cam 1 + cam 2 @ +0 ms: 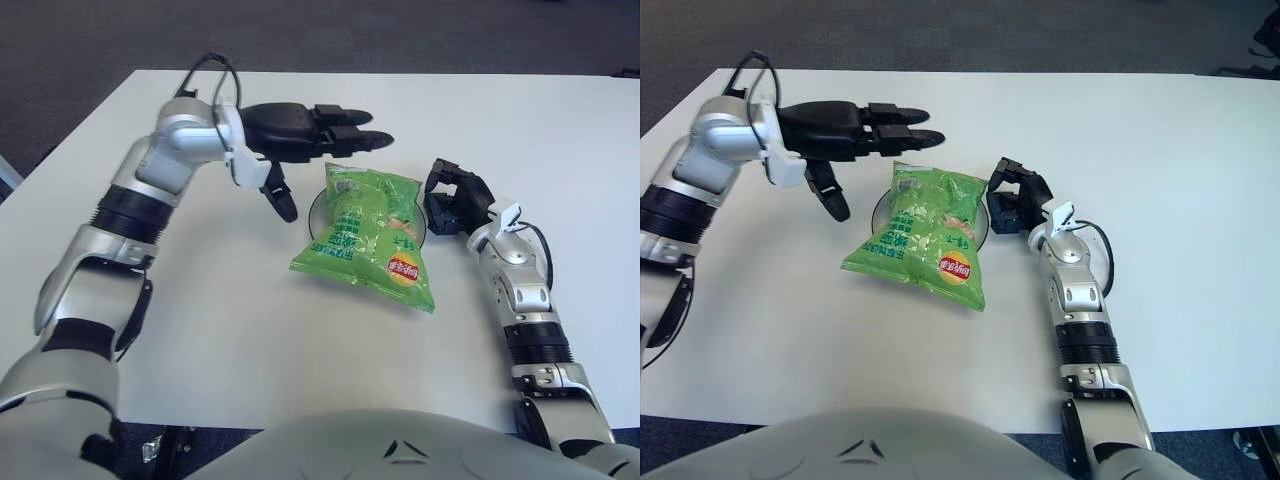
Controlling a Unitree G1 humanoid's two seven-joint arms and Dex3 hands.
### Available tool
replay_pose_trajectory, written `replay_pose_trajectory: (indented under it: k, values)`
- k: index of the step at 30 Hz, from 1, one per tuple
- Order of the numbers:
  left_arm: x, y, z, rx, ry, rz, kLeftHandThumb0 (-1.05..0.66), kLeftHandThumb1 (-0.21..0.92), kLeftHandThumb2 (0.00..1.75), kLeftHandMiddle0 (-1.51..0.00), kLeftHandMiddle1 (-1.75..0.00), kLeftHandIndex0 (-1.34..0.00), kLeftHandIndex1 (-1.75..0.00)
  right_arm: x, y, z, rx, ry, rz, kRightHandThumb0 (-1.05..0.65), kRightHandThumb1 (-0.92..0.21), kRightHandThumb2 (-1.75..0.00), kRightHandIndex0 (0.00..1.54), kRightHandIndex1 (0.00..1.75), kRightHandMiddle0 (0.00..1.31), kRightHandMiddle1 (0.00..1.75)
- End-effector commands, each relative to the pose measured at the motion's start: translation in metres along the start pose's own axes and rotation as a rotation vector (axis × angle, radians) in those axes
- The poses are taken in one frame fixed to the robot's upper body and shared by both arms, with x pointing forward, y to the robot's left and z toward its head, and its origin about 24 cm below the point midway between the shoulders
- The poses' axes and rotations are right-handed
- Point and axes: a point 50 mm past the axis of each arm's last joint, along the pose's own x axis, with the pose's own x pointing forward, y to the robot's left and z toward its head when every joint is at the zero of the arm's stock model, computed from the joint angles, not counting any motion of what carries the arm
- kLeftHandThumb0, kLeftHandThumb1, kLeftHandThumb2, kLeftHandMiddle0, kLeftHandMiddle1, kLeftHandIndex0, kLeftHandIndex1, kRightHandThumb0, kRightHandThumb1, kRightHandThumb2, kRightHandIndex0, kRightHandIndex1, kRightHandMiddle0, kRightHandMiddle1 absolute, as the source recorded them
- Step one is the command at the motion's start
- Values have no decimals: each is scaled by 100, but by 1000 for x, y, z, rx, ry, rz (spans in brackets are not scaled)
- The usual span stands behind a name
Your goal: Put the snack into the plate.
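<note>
The green snack bag (367,236) lies across the dark-rimmed clear plate (318,205) on the white bench (560,130), its lower end spilling past the rim toward 5 o'clock. The left hand (300,135) hovers at the bag's 11 o'clock, fingers stretched apart and empty. The right hand (452,197) (fingers curled, holding nothing) sits just beside the plate at 3 o'clock.

light: bright, even, diffuse, from overhead
table (300,330): evenly lit white, no blown-out patches
shadows: soft and faint; a weak one is seen under the snack bag (368,238), another under the left hand (305,130)
glare: small highlights on the glossy bag foil and on the silver arm shells
focus: sharp across the table; print on the bag is legible as a logo only
blur: none noted on either hand
edges: slight wide-angle bending of the table edge
background: floor beyond the table is dark and low in detail
</note>
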Motion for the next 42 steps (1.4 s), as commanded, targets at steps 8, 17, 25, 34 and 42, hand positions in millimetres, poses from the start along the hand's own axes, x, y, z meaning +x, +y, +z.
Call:
replay_pose_trajectory:
  k: [8,17,25,34,42]
  values:
    - [-32,-16,-26,-326,167,369,-93,69,42,-4,-1,0,-25,-14,0,-46,18,221,3,-50,-28,-136,130,175,65,175]
    - [-47,-41,-36,-413,334,613,-82,65,57,-18,-56,0,-85,-13,2,-48,23,216,-4,-50,-28,-136,129,175,65,175]
    - [-70,-78,-51,-626,422,842,-66,58,82,-22,-112,0,-134,-12,3,-47,30,210,-10,-50,-28,-136,128,175,64,175]
    - [-91,-126,-38,-934,510,1078,-57,65,87,-27,-136,0,-157,-12,3,-47,43,205,-55,-50,-29,-135,127,175,64,175]
    - [-91,-155,-22,-1058,588,1235,-38,80,68,-41,-169,-24,-173,-11,2,-45,66,186,-119,-49,-29,-135,127,175,64,175]
